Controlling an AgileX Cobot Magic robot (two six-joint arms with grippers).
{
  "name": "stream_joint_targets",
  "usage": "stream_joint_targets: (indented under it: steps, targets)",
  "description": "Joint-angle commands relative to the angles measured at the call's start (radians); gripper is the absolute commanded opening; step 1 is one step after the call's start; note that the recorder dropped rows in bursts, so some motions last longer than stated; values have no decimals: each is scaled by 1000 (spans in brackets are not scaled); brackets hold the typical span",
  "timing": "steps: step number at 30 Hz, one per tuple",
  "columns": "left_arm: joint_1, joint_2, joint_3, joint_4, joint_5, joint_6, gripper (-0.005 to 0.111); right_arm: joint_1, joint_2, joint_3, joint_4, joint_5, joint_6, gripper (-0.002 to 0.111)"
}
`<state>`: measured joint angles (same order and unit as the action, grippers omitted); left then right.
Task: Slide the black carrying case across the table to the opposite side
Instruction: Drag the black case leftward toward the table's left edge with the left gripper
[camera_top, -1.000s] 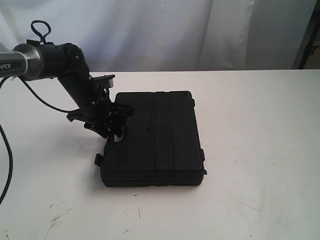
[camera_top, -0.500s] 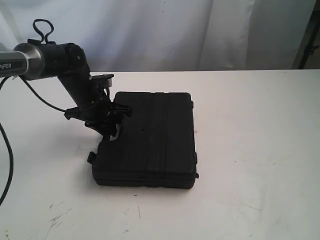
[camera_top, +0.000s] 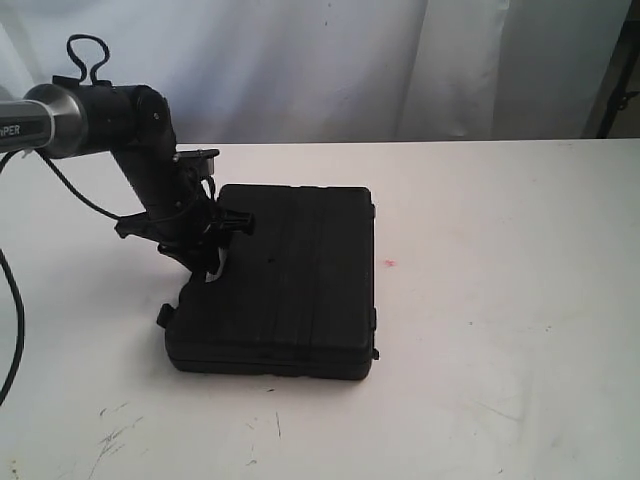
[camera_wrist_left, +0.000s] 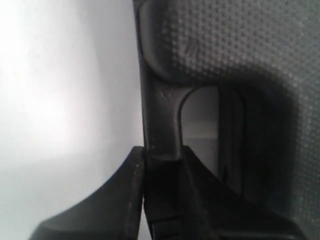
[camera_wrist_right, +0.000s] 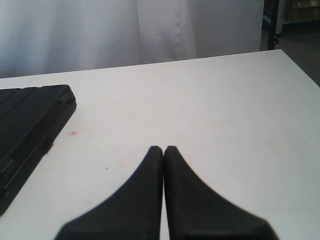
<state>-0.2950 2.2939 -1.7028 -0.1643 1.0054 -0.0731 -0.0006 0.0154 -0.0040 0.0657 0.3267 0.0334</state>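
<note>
Your left gripper (camera_wrist_left: 162, 156) seems clamped on the handle (camera_wrist_left: 160, 107) of the stiff, likely heavy black carrying case (camera_top: 285, 290); drag from there.

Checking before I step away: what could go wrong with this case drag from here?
The left gripper holds the case only by its thin handle, so the case may swivel on the table. The handle could also slip from the fingers.
</note>
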Motion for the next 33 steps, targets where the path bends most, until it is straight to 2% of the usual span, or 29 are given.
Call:
stream_joint_targets:
  steps: [1,15,25,33]
  targets:
    - [37,-17,-1,99,31,-26,0,-8,-4,4,4,0,4,0]
    - [152,-75,1,101,61,-8,0,-8,-4,4,4,0,4,0]
    - [175,-75,1,148,71,-2,0,-8,-4,4,4,0,4,0]
    - [224,-75,1,149,72,2,0,-8,-4,4,4,0,4,0]
